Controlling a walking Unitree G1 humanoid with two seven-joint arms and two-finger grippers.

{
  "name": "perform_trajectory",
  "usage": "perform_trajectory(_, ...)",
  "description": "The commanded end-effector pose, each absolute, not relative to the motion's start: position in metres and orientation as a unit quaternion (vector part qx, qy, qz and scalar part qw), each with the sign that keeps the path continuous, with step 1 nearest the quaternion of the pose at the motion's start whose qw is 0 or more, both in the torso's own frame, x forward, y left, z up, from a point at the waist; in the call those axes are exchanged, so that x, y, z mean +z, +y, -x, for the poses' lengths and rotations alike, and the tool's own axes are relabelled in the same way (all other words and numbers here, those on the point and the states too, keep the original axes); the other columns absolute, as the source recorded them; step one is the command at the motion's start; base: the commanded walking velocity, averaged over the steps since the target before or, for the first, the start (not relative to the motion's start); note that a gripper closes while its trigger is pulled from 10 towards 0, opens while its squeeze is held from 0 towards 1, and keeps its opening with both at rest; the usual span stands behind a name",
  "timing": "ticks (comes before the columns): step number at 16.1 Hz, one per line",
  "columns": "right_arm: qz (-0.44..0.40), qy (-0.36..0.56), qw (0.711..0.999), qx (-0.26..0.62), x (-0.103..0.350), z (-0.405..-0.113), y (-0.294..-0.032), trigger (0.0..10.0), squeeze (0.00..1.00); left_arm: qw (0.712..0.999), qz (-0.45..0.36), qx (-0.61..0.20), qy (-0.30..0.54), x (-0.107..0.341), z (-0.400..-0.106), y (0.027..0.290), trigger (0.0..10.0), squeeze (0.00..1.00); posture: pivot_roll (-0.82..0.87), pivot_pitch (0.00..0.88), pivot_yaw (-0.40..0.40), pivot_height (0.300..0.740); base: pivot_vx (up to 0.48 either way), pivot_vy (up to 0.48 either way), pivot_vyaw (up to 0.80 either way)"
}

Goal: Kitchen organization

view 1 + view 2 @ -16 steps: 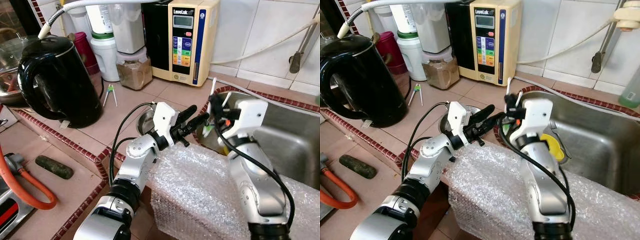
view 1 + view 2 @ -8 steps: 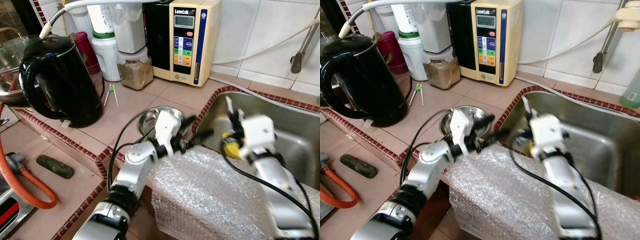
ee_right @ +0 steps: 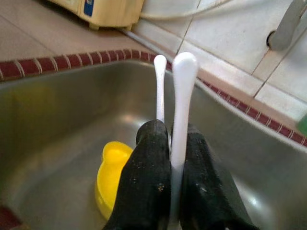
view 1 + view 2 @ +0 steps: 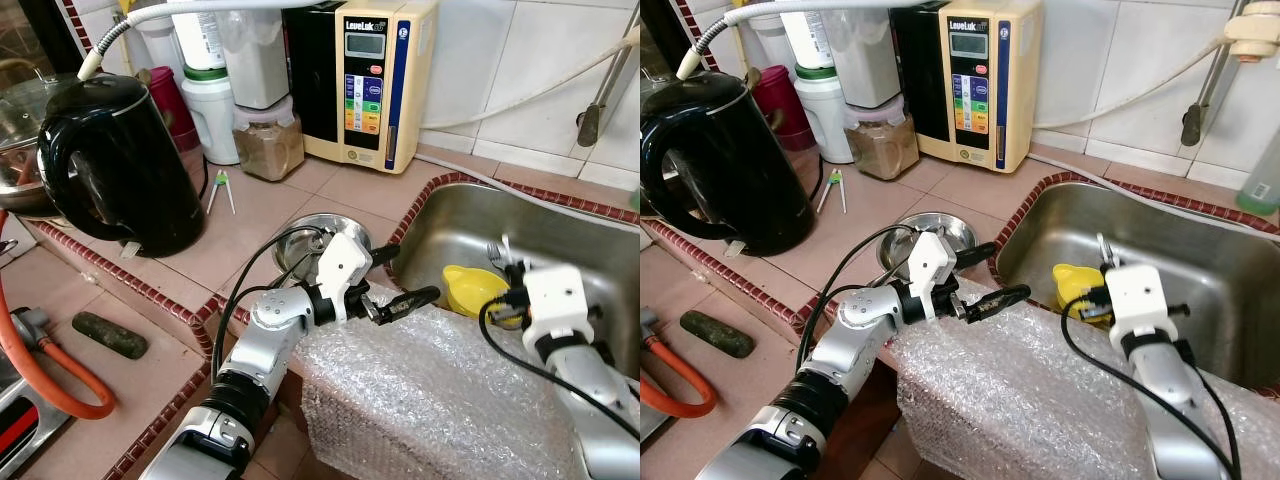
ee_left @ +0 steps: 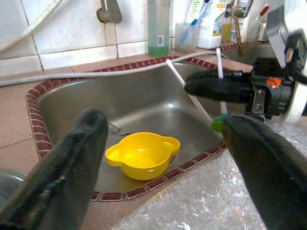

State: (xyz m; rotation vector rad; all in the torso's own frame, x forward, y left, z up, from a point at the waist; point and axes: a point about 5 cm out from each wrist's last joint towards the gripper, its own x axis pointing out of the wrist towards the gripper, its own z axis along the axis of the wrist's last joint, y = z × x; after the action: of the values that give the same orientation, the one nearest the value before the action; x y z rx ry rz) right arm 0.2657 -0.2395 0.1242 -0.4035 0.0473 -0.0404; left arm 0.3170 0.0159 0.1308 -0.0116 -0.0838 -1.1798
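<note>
My right gripper (image 4: 503, 298) hangs over the front of the steel sink (image 4: 580, 235), shut on two thin white utensils (image 3: 183, 76) that stick up between its fingers (image 3: 149, 163). One of them has a green tip (image 5: 217, 125). A yellow bowl (image 4: 470, 288) lies on the sink floor just below and to the left of that gripper, with a fork (image 5: 115, 128) beside it. My left gripper (image 4: 412, 272) is open and holds nothing; it hovers at the sink's left front corner, above the bubble wrap (image 4: 430, 390). A small steel bowl (image 4: 310, 232) sits on the counter behind the left wrist.
A black kettle (image 4: 115, 165) stands at the left of the tiled counter. A cream water machine (image 4: 375, 80) and several jars (image 4: 268, 140) line the back wall. An orange hose (image 4: 50, 380) lies on the lower ledge. A green bottle and a cup (image 5: 186, 37) stand behind the sink.
My right arm has swung right and down from the sink's left rim to over its front, still holding the white utensils. The left gripper has dropped lower and its fingers have spread wider.
</note>
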Motion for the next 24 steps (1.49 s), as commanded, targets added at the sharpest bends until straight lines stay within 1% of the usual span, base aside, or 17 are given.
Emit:
perform_trajectory(1, 0.193, 0.032, 0.98, -0.023, 0.121, -0.266, -0.239, 10.0, 1.0, 0.829, -0.005, -0.558, -0.039, 0.132, -0.317, 0.017, 10.0, 1.0, -0.08, 0.0, 0.112, 0.74, 0.0, 0.0, 0.0)
perform_trajectory(4, 0.199, 0.03, 0.979, -0.034, 0.121, -0.266, -0.238, 10.0, 1.0, 0.828, -0.012, -0.559, -0.038, 0.132, -0.317, 0.017, 10.0, 1.0, -0.07, 0.0, 0.115, 0.74, 0.0, 0.0, 0.0)
perform_trajectory(5, 0.212, 0.024, 0.976, -0.049, 0.124, -0.269, -0.241, 10.0, 1.0, 0.831, -0.013, -0.555, -0.041, 0.133, -0.318, 0.018, 10.0, 1.0, -0.07, 0.0, 0.113, 0.74, 0.0, 0.0, 0.0)
perform_trajectory(7, 0.2, 0.014, 0.978, -0.051, 0.127, -0.271, -0.242, 10.0, 1.0, 0.84, -0.009, -0.541, -0.047, 0.134, -0.32, 0.02, 10.0, 1.0, -0.07, 0.0, 0.112, 0.74, 0.0, 0.0, 0.0)
perform_trajectory(8, 0.193, -0.016, 0.979, -0.068, 0.137, -0.272, -0.243, 10.0, 1.0, 0.863, -0.002, -0.5, -0.066, 0.14, -0.327, 0.025, 10.0, 1.0, -0.07, 0.0, 0.109, 0.74, 0.0, 0.0, 0.0)
perform_trajectory(9, 0.173, -0.034, 0.982, -0.069, 0.144, -0.272, -0.242, 10.0, 1.0, 0.881, 0.006, -0.466, -0.081, 0.146, -0.333, 0.029, 10.0, 1.0, -0.06, 0.0, 0.109, 0.74, 0.0, 0.0, 0.0)
perform_trajectory(10, 0.156, -0.042, 0.985, -0.061, 0.147, -0.273, -0.239, 10.0, 1.0, 0.89, 0.018, -0.448, -0.089, 0.149, -0.336, 0.033, 10.0, 1.0, -0.06, 0.0, 0.105, 0.74, 0.0, 0.0, 0.0)
perform_trajectory(12, 0.159, -0.052, 0.985, -0.04, 0.151, -0.275, -0.226, 10.0, 1.0, 0.917, 0.083, -0.379, -0.093, 0.156, -0.345, 0.047, 10.0, 1.0, -0.06, 0.0, 0.104, 0.74, 0.0, 0.0, 0.0)
perform_trajectory(13, 0.161, -0.05, 0.985, -0.026, 0.148, -0.275, -0.221, 10.0, 1.0, 0.927, 0.09, -0.349, -0.102, 0.157, -0.347, 0.054, 10.0, 1.0, -0.05, 0.0, 0.1, 0.74, 0.0, 0.0, 0.0)
perform_trajectory(14, 0.158, -0.05, 0.986, -0.012, 0.146, -0.274, -0.215, 10.0, 1.0, 0.935, 0.081, -0.326, -0.115, 0.157, -0.347, 0.062, 10.0, 1.0, -0.05, 0.0, 0.097, 0.74, 0.0, 0.0, 0.0)
perform_trajectory(16, 0.157, -0.051, 0.986, 0.005, 0.146, -0.273, -0.208, 10.0, 1.0, 0.949, 0.075, -0.284, -0.114, 0.15, -0.345, 0.076, 10.0, 1.0, -0.05, 0.0, 0.092, 0.74, 0.0, 0.0, 0.0)
perform_trajectory(17, 0.158, -0.05, 0.986, 0.018, 0.144, -0.272, -0.203, 10.0, 1.0, 0.952, 0.077, -0.278, -0.106, 0.142, -0.341, 0.082, 10.0, 1.0, -0.04, 0.0, 0.087, 0.74, 0.0, 0.0, 0.0)
perform_trajectory(18, 0.166, -0.048, 0.985, 0.032, 0.143, -0.272, -0.199, 10.0, 1.0, 0.949, 0.065, -0.291, -0.1, 0.135, -0.332, 0.084, 10.0, 1.0, -0.04, 0.0, 0.077, 0.74, 0.0, 0.0, 0.0)
perform_trajectory(20, 0.164, -0.05, 0.984, 0.039, 0.144, -0.274, -0.195, 10.0, 1.0, 0.944, 0.052, -0.313, -0.087, 0.13, -0.328, 0.081, 10.0, 1.0, -0.03, 0.0, 0.071, 0.74, 0.0, 0.0, 0.0)
perform_trajectory(22, 0.164, -0.052, 0.984, 0.048, 0.145, -0.276, -0.192, 10.0, 1.0, 0.939, 0.038, -0.334, -0.073, 0.127, -0.328, 0.076, 10.0, 1.0, -0.02, 0.0, 0.064, 0.74, 0.0, 0.0, 0.0)
perform_trajectory(23, 0.167, -0.058, 0.983, 0.057, 0.149, -0.277, -0.187, 10.0, 1.0, 0.936, 0.012, -0.346, -0.057, 0.128, -0.333, 0.072, 10.0, 1.0, -0.03, 0.0, 0.068, 0.74, 0.0, 0.0, 0.0)
perform_trajectory(24, 0.166, -0.059, 0.983, 0.058, 0.149, -0.277, -0.186, 10.0, 1.0, 0.937, 0.01, -0.344, -0.054, 0.129, -0.335, 0.071, 10.0, 1.0, -0.03, 0.0, 0.071, 0.74, 0.0, 0.0, 0.0)
